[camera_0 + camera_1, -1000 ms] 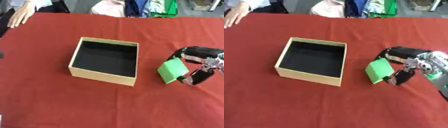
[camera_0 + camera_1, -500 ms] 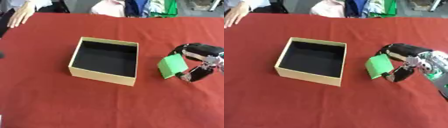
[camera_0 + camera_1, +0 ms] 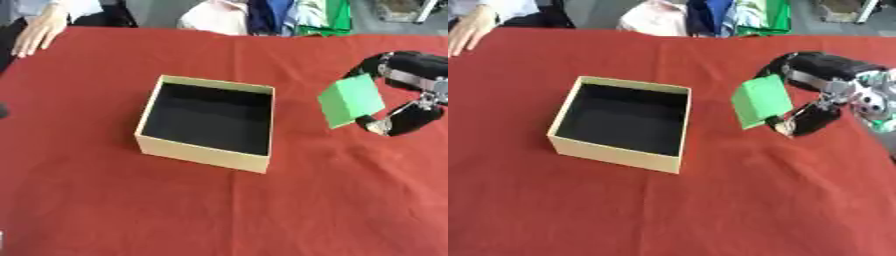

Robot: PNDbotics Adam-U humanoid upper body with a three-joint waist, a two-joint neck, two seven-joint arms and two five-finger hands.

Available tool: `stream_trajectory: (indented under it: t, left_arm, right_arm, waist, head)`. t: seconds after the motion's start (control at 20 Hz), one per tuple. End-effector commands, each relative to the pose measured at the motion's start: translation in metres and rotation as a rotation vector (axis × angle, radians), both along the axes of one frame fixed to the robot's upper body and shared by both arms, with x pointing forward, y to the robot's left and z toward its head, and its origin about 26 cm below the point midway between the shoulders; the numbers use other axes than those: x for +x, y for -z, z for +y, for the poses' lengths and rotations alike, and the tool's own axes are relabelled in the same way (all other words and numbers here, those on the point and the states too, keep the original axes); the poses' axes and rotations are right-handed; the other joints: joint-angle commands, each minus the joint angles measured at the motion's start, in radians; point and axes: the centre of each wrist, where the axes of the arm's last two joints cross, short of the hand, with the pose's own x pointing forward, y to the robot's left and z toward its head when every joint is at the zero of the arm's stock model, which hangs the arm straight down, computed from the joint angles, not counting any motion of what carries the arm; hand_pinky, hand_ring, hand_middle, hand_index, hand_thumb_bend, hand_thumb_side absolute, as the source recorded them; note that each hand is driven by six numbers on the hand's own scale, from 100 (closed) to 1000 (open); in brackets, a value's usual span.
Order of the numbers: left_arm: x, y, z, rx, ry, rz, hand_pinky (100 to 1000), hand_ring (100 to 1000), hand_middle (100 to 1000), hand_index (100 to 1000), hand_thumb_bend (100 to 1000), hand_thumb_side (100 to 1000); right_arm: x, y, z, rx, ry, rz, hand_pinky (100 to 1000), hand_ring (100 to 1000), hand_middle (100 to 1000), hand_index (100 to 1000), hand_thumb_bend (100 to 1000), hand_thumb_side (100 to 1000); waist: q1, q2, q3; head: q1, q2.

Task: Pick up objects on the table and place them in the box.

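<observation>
Left eye view shows the black right hand [image 3: 407, 100] at frame right, fingers and thumb pinching a green cube, now raised off the red bench [image 3: 219, 210], beside the open cardboard box [image 3: 206, 156]; transfer seems next.

Red cloth-covered table [image 3: 219, 210] fills nearly the whole view, faint crease running near to far. Past the far edge: grey floor [image 3: 157, 12], a heap of pale pink, blue and green fabric [image 3: 710, 17], possibly clothing or bags. Light even, no hard shadows.
</observation>
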Motion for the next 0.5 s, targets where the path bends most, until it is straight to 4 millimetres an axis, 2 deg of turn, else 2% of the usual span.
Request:
stream_trajectory:
  t: [0.05,0.3,0.5]
  left_arm:
    - [-0.002,-0.008,0.000,0.020,0.002,-0.026,651,626,708,782,100,528]
    - [-0.002,-0.006,0.000,0.016,0.006,-0.023,651,627,708,782,100,528]
    - [-0.002,-0.005,-0.001,0.012,0.011,-0.023,651,627,708,782,100,527]
  right_arm:
    - [-0.006,-0.027,0.006,-0.002,0.006,-0.110,842,746,450,655,100,100]
    - [-0.006,-0.049,0.041,0.001,-0.032,-0.220,849,744,452,653,100,100]
    - [0.000,-0.055,0.074,-0.006,-0.072,-0.251,851,743,453,653,100,100]
  waist:
    - [-0.012,-0.022,0.002]
    - [-0.006,-0.025,0.004]
    - [0.001,-0.027,0.009]
  head:
    - [-0.016,-0.001]
    - [-0.021,0.001]
    - [-0.019,0.000]
